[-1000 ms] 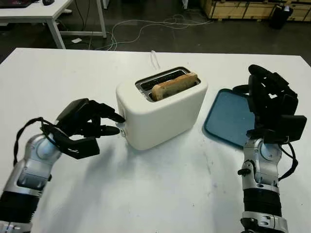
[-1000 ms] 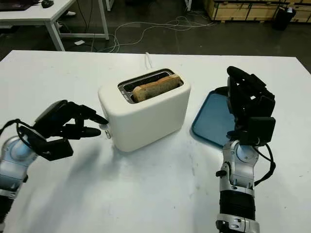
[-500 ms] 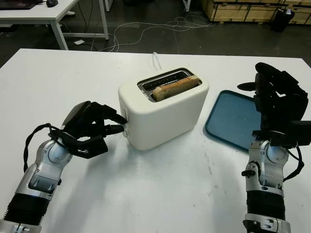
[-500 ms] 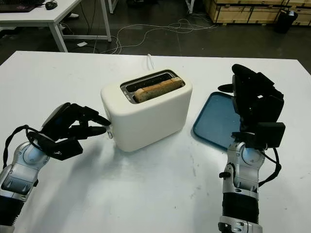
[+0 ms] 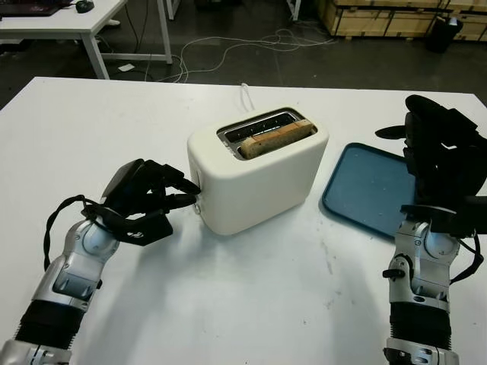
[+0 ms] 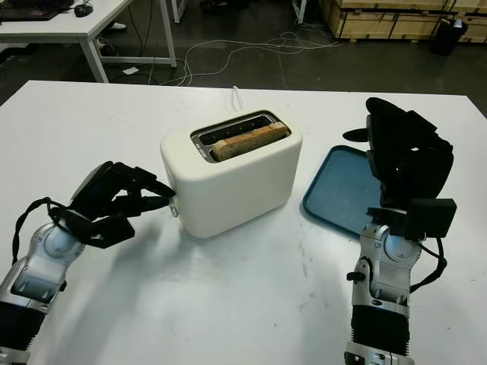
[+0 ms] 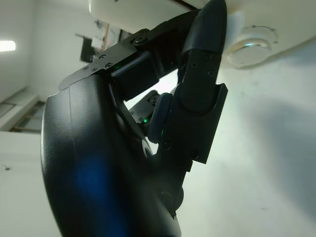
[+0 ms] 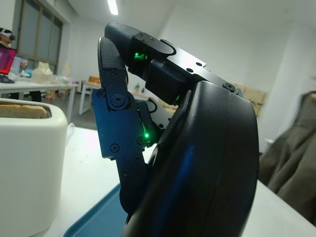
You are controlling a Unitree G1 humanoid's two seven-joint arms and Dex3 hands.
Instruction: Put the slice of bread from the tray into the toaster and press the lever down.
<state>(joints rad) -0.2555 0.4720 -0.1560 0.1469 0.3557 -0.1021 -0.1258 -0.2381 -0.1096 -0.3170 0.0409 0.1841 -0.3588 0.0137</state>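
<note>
Since a second ago your left hand [image 5: 144, 204] has closed in on the end face of the toaster [image 5: 259, 179] and now sits with its fingertips [image 5: 189, 199] right at the lever [image 5: 197, 204]; the right hand [image 5: 440, 163] has lifted a little higher over the tray's near edge.

The slice of bread [image 5: 275, 138] is already in the slot nearest you, standing on edge, its crust still showing above the top of the toaster. Its long axis runs along the slot, from the lever end toward the tray [image 5: 364, 186]. So the bread is placed, and what remains, as you can judge, is the press.

The lever sits on the toaster's short end, the one that faces your left arm. Your left fingers are curled forward and holding nothing, pointing along the toaster's length straight at that end. In the left wrist view one fingertip [image 7: 210, 19] lies against the white lever tab [image 7: 236, 23], just above the round dial [image 7: 251, 45]. Whether it is on top of the tab or only beside it, you cannot tell.

The stroke you need goes down the end face, across the direction your fingers point. The left hand is plainly the nearer one. The right hand is mostly closed, held upright well apart from the toaster, above the blue tray on the white table [image 5: 228, 304].
</note>
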